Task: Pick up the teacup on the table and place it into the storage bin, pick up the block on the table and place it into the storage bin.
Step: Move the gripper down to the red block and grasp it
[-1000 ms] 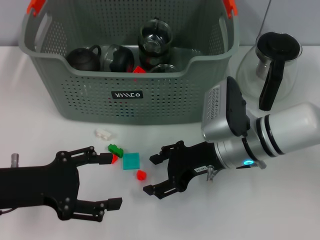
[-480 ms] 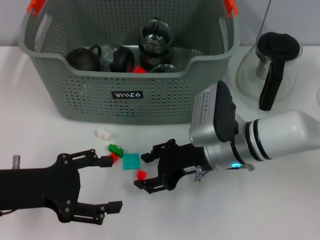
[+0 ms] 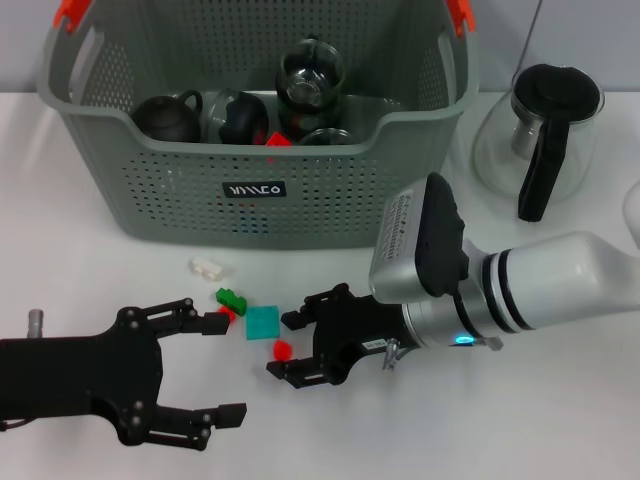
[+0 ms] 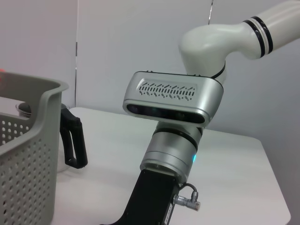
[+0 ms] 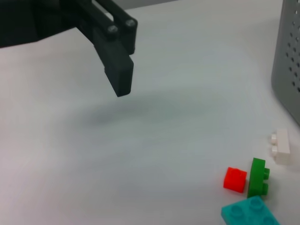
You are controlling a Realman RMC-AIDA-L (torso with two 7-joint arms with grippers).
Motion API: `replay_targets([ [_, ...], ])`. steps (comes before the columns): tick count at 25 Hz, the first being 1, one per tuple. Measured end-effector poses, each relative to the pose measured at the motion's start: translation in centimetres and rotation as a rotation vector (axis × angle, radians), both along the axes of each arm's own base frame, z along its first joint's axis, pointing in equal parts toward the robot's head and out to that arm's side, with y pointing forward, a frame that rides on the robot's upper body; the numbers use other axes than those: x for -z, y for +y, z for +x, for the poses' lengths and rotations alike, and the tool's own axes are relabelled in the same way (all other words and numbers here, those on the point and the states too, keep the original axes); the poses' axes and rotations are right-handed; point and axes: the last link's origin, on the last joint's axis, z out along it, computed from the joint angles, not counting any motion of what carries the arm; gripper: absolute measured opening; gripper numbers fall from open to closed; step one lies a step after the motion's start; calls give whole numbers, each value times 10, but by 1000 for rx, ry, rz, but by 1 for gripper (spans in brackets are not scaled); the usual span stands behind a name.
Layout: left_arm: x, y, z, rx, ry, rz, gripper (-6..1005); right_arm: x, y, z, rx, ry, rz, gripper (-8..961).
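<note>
- The right gripper (image 3: 290, 345) sits low over the table (image 3: 560, 420), its fingers spread apart, with a small red block (image 3: 283, 350) lying between the tips; whether they touch it cannot be told.
- At 11 o'clock from that block, just beside it, lies a teal block (image 3: 263, 322).
- A green block (image 3: 232, 298) lies at 10 o'clock from the teal one, with another red block (image 3: 229, 314) touching it from below; in the right wrist view these show as red (image 5: 235, 179), green (image 5: 258, 176) and teal (image 5: 249, 213) close together.
- A white block (image 3: 206, 267) lies alone at 11 o'clock from the green one, near the bin's front wall.
- The left gripper (image 3: 222, 367) rests at 9 o'clock from the right one, fingers wide apart and holding nothing; its upper fingertip is next to the red-and-green pair.
- The bin (image 3: 260, 190) stands at 12 o'clock from both grippers. Inside it are a dark teapot (image 3: 168, 118), a glass cup (image 3: 311, 72) and a red block (image 3: 278, 140).
- A glass pot with black handle (image 3: 545, 125) stands on the table at 3 o'clock from the bin.
</note>
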Motion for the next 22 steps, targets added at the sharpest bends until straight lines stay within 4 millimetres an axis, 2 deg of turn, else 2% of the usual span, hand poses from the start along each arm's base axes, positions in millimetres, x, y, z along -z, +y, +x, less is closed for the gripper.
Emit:
replay_targets([
  [14, 3, -1, -2, -5, 0, -8, 934, 2, -1, 0, 9, 3, 5, 585],
  [20, 4, 0, -2, -4, 12, -13, 934, 7, -4, -2, 13, 1, 5, 329],
  [22, 4, 1, -2, -3, 13, -13, 934, 8, -5, -2, 11, -1, 3, 294],
])
